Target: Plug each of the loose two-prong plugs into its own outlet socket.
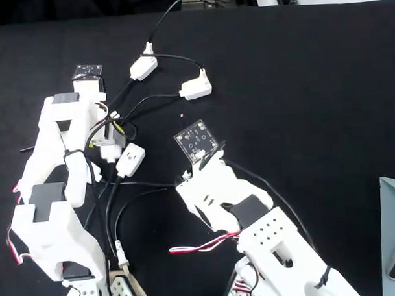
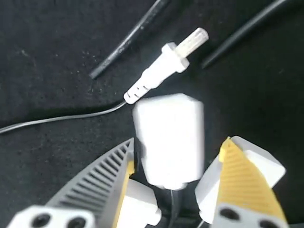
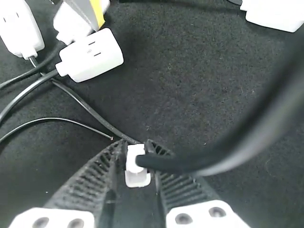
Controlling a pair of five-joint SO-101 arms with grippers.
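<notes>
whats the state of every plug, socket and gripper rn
left gripper: part open around the socket block
socket block: between the fingers, not gripped
loose plug: lying flat, unplugged
right gripper: shut on the white plug
white plug: gripped, not in any socket
free socket: lying flat, both slots empty

Your two arms are white blocky shells with black servo blocks set in. The left arm shows red and white wiring along its edge; the right arm trails a red-and-white lead. Left fingers carry yellow ribbed faces; right fingers are grey, ribbed, with round holes at their roots.
</notes>
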